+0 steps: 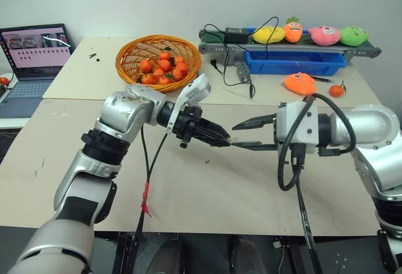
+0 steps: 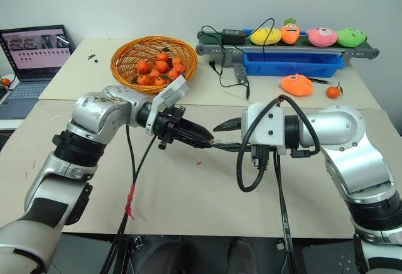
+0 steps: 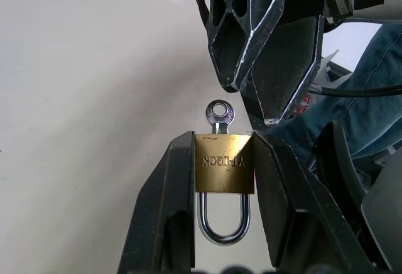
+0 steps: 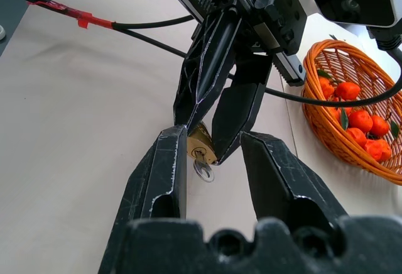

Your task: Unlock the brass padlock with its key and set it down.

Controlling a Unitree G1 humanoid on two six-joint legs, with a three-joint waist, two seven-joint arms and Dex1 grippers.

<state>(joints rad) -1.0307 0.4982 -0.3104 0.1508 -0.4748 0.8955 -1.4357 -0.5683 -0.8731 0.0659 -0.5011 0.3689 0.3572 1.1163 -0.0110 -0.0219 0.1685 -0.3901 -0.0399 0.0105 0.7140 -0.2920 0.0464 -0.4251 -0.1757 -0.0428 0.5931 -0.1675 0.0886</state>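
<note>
My left gripper point(image 3: 224, 154) is shut on the brass padlock point(image 3: 224, 163), squeezing its yellow body from both sides above the table. The silvery shackle point(image 3: 224, 227) loops back between the fingers, with both legs meeting the body. A small silver key point(image 3: 219, 112) sticks out of the keyhole toward my right gripper point(image 1: 235, 134). That gripper is open, and its two fingertips point(image 4: 173, 145) stand on either side of the key point(image 4: 202, 170) without pinching it. The two grippers meet tip to tip over the middle of the table.
At the back stand a wicker basket point(image 1: 129, 73) of small oranges, a laptop point(image 1: 34, 54) at the left, a blue tray point(image 1: 295, 63) and a conveyor with plush toys point(image 1: 292, 32). An orange plush point(image 1: 300, 83) and a loose orange point(image 1: 337, 90) lie at the right. Cables hang from both wrists.
</note>
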